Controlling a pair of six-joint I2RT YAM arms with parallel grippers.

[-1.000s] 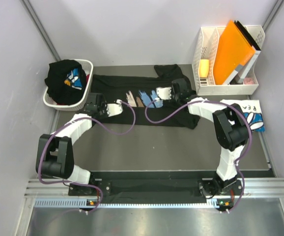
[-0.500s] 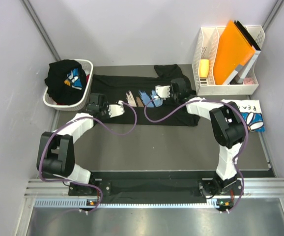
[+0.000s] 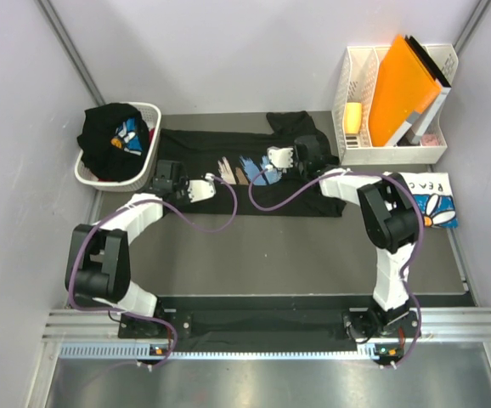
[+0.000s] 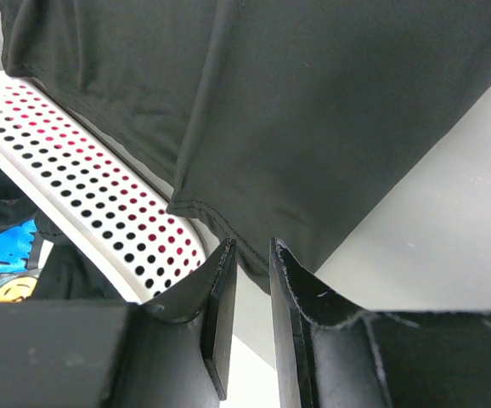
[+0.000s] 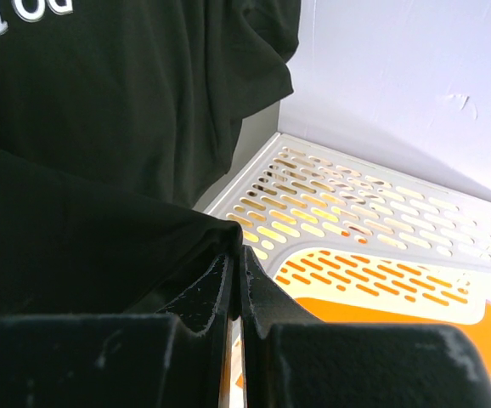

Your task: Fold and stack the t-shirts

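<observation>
A black t-shirt [image 3: 228, 200] with a blue, white and tan chest print lies spread across the back of the table, hem to the left. My left gripper [image 3: 167, 180] stands at that hem beside the basket. Its jaws are narrowly open at the hem corner [image 4: 258, 265], with a slit of table showing lower between the fingers. My right gripper [image 3: 307, 155] is at the shirt's right end, shut on a raised fold of black cloth [image 5: 220, 234]. A second black tee [image 3: 110, 140] fills the basket. A folded white tee [image 3: 437, 202] with a blue daisy print lies at the right.
The white perforated laundry basket [image 3: 150, 153] stands at the back left, its wall [image 4: 84, 195] close to my left fingers. A white file organiser [image 3: 356, 151] holding an orange folder [image 3: 403, 85] stands at the back right, close to my right gripper. Grey walls enclose the table.
The right arm has moved slightly toward the back with the cloth in its jaws. The left gripper has barely shifted.
</observation>
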